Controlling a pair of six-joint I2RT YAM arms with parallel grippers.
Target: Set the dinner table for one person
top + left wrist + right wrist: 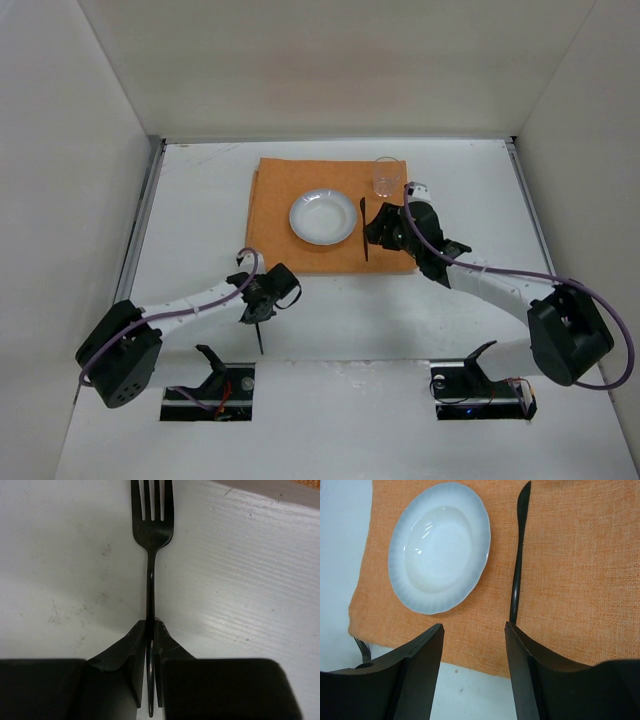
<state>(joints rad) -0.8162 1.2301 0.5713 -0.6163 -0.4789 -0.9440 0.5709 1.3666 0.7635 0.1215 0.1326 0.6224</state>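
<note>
My left gripper [266, 297] [151, 630] is shut on the handle of a black fork [152, 525], over the white dinner table [470, 200] just near of the orange mat's [285, 245] near-left corner. The fork's thin end [259, 338] pokes out toward the near side. My right gripper [385, 225] [474, 630] is open and empty over the mat [570, 580], its right finger beside the handle of a black knife [518, 560] [363, 228] lying right of the white plate [323, 216] [440, 547]. A clear glass [386, 177] stands at the mat's far right corner.
Thin metal rails [140, 230] run along the table's left and right edges, with white walls on three sides. The fork's tines [362, 647] show at the lower left of the right wrist view, beside the mat's corner.
</note>
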